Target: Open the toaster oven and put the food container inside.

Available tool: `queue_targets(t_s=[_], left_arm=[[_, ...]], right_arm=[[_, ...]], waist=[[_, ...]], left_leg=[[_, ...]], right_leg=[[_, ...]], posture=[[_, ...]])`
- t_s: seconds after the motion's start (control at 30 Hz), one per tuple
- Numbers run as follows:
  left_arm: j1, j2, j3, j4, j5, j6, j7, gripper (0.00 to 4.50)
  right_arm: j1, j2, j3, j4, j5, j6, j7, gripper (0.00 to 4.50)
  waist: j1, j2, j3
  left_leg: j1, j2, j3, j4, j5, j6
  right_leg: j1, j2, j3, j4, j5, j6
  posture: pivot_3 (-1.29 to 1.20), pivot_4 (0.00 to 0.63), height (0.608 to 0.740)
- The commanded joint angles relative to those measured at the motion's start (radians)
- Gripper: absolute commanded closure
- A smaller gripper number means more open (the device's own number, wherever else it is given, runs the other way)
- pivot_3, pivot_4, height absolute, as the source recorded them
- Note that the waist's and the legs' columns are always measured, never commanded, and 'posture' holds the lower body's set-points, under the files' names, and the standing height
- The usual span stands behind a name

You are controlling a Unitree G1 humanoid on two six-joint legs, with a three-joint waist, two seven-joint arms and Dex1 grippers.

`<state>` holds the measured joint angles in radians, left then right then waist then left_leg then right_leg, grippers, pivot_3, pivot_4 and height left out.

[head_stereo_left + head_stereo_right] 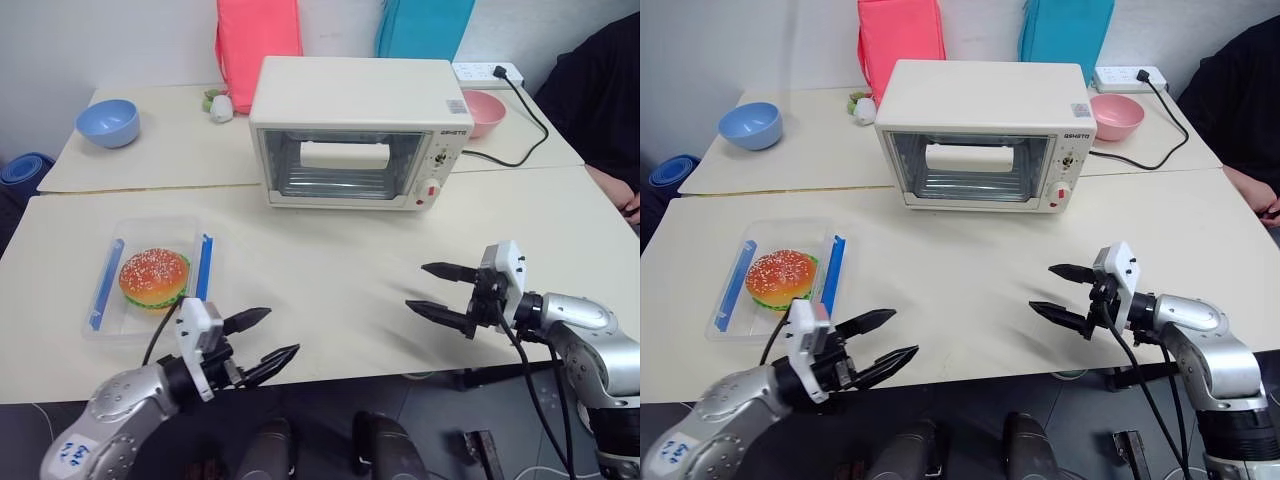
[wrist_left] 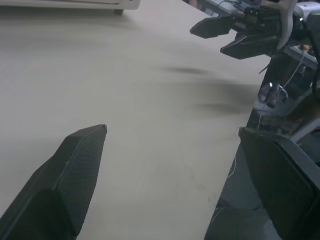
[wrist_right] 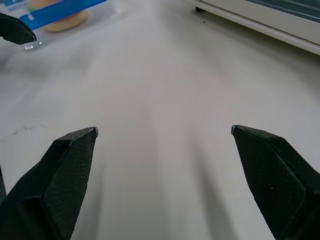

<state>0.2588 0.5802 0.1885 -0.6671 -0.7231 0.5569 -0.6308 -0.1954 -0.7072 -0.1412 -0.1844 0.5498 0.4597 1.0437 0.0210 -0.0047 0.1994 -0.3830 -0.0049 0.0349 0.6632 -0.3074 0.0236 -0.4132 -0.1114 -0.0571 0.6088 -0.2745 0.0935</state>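
Observation:
The cream-white toaster oven (image 1: 355,130) stands at the back middle of the table, its glass door shut, white bar handle (image 1: 344,154) across the front and a red knob at its right. The food container (image 1: 155,278), a clear box with blue clip strips and a sesame-bun burger inside, lies on the table at the left front. My left gripper (image 1: 272,340) hovers open at the table's front edge, just right of the container. My right gripper (image 1: 428,288) is open over the table at the right front, pointing left, well short of the oven.
A blue bowl (image 1: 107,122) sits at the back left, a pink bowl (image 1: 484,112) right of the oven. A black cord (image 1: 530,120) runs from a power strip (image 1: 487,72) to the oven. Pink and teal bags stand behind. A person's dark sleeve (image 1: 605,100) is at the far right.

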Motion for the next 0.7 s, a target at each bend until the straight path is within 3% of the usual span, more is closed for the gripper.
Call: queue_targets(t_s=[0.03, 0.23, 0.37, 0.53, 0.7], left_arm=[[0.011, 0.062, 0.079, -0.074, -0.094, 0.032, -0.038, 0.00], [-0.034, 0.187, 0.237, -0.113, -0.364, 0.117, -0.050, 0.00], [-0.239, 0.335, 0.377, 0.028, -0.541, 0.157, -0.051, 0.00], [-0.371, 0.428, 0.409, 0.152, -0.587, 0.200, -0.075, 0.00], [-0.455, 0.482, 0.382, 0.232, -0.509, 0.194, -0.139, 0.00]], right_arm=[[-0.045, -0.021, -0.033, -0.032, 0.042, 0.020, 0.004, 0.03], [-0.200, 0.008, -0.039, 0.012, 0.092, 0.092, -0.056, 0.03], [-0.443, 0.090, 0.044, 0.208, -0.027, 0.043, -0.147, 0.03], [-0.567, 0.143, 0.105, 0.386, -0.123, -0.035, -0.144, 0.03], [-0.663, 0.194, 0.148, 0.521, -0.185, -0.103, -0.111, 0.03]], waist=[[0.000, 0.000, 0.000], [-0.002, 0.000, 0.000], [-0.006, -0.001, 0.001], [-0.022, -0.001, 0.001], [-0.029, -0.001, 0.001]], left_leg=[[0.000, 0.000, 0.000, 0.000, 0.000, 0.000], [0.000, 0.000, 0.000, 0.000, 0.000, 0.000], [0.000, 0.000, -0.001, 0.000, 0.001, -0.001], [0.000, 0.000, 0.000, -0.001, 0.003, -0.007], [-0.008, -0.001, 0.004, -0.001, 0.002, -0.006]], right_leg=[[0.000, 0.000, 0.000, 0.000, 0.000, 0.000], [0.000, 0.000, 0.000, -0.001, 0.000, 0.000], [0.000, 0.000, -0.001, 0.000, 0.000, -0.004], [-0.001, 0.000, -0.004, 0.001, 0.001, -0.004], [-0.009, 0.003, -0.004, 0.004, 0.002, -0.003]], posture=[[0.00, 0.150, 0.740], [0.00, 0.150, 0.740], [0.00, 0.150, 0.740], [0.00, 0.150, 0.740], [0.00, 0.150, 0.740]])
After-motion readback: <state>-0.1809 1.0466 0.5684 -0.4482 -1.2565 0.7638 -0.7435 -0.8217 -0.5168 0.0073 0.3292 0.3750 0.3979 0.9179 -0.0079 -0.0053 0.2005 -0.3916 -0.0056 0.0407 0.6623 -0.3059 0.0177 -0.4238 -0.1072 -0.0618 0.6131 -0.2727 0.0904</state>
